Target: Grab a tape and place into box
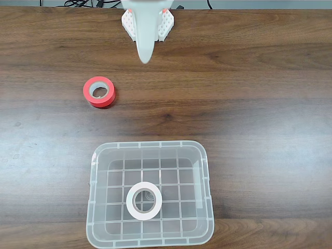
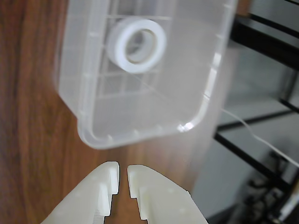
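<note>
1. In the wrist view the gripper (image 2: 119, 171) comes in from the bottom edge, nearest the lens. Its two pale fingers (image 2: 100, 193) stand almost together, with only a narrow slit between the tips, and nothing is held between them.
2. Under and around the fingers lies the dark wooden table (image 2: 32, 140).
3. Just beyond the tips sits the box (image 2: 140, 121), clear plastic with a rounded corner turned toward the gripper. The tips are apart from its rim.
4. Inside the box, on the grid bottom, lies the tape (image 2: 136, 45), a white roll flat on its side with its hole facing up.
5. Past the table edge, on the right of the wrist view, a dark metal frame (image 2: 261, 42) and a thin white cable (image 2: 254, 135) show, blurred.
6. In the fixed view the box (image 1: 150, 148) stands near the bottom edge, and the tape (image 1: 143, 201) rests a little below its centre, clear of all four walls.
7. Farther up, left of centre, a red roll (image 1: 99, 92) with a grey core lies on the table (image 1: 249, 104), well apart from the box.
8. At the top edge the arm's white body (image 1: 147, 26) tapers downward, with the gripper (image 1: 145, 58) pointing toward the box, well short of it.
</note>
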Available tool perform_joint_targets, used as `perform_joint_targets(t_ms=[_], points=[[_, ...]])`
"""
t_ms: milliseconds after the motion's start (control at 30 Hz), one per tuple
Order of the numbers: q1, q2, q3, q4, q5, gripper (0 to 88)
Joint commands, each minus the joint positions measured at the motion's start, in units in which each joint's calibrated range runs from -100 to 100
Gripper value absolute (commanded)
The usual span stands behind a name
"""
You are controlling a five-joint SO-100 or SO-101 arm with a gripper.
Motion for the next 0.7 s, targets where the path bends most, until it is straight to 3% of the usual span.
perform_joint_targets(t_ms=[0,267,367,667], points=[[0.0,-17.8,11.6,1.3,0.0,1.4],[-0.1,-40.4,48.0,-3.4,0.8,1.4],[-0.1,-49.6,64.1,-14.0,3.9,1.4],[0.6,-75.8,112.8,-42.6,3.9,1.7]])
